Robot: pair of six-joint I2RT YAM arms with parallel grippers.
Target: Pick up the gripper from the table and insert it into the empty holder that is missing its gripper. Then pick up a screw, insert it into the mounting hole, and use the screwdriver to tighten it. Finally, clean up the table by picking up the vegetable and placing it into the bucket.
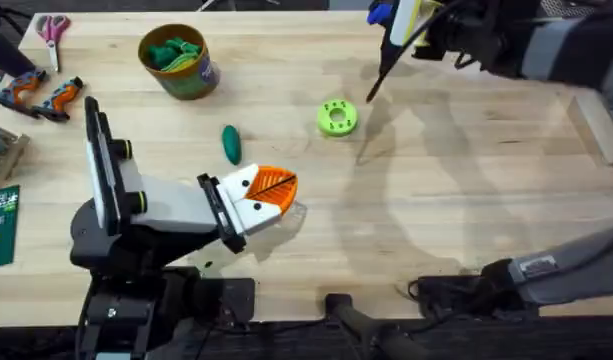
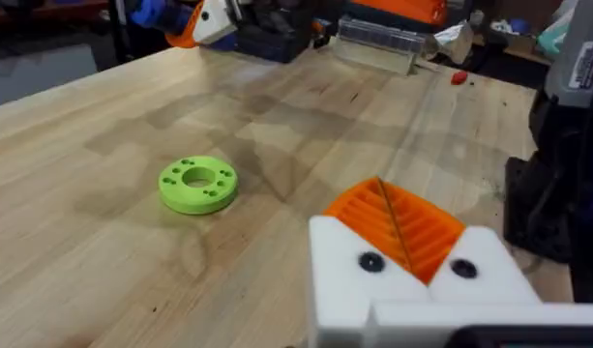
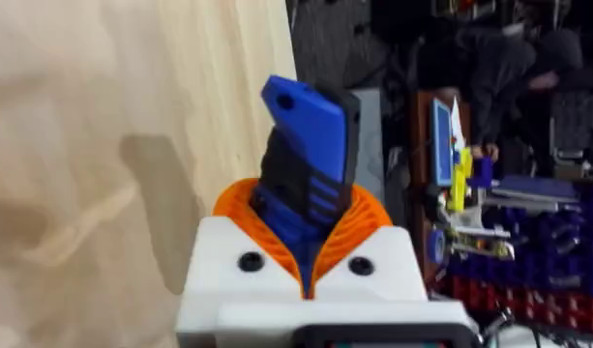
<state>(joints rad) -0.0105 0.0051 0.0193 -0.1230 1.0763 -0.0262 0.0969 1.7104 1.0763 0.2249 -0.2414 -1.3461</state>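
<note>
We count one screwdriver, clenched in the right end effector above the table's far edge, one vegetable lying near one bucket, and one lime disc. Our left end effector is closed, empty.

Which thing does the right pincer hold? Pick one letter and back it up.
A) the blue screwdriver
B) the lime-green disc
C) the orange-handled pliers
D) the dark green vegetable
A: the right pincer is clamped on the blue screwdriver, raised over the table's far side, while the vegetable and the lime-green disc lie on the table.
</note>
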